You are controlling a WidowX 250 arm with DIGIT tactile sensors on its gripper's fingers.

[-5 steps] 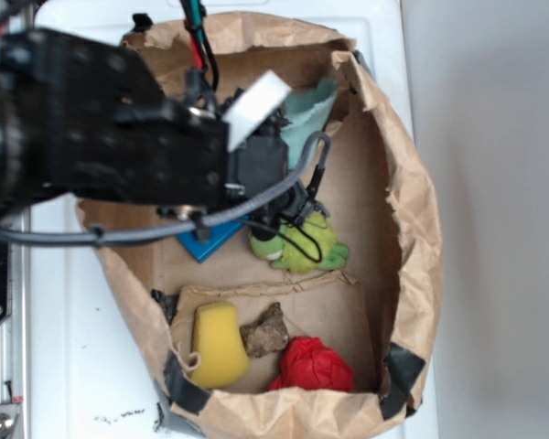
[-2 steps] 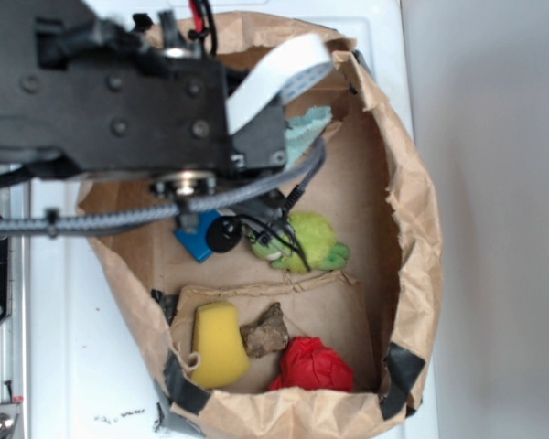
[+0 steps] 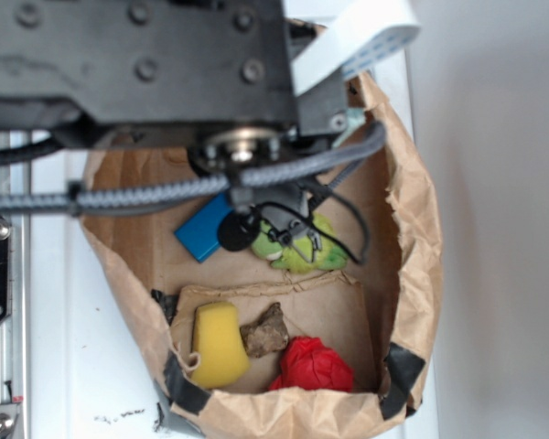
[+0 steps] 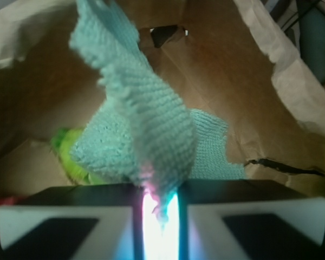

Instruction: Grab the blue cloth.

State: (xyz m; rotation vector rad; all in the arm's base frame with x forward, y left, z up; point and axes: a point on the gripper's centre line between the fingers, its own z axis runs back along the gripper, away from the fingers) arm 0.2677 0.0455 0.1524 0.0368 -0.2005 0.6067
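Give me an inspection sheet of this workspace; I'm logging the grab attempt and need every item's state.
Surface: brown paper bin on a white top.
Job's things: blue cloth pinched at one edge, draped upward in the wrist view; almost hidden by the arm in the exterior view.
Clutter: blue block, green plush toy, yellow sponge, brown lump, red object.
Grippers: gripper shut on the cloth.
Cables: grey sleeved cable, thin black wires over the toy.
Surroundings: grey wall beside the bin.
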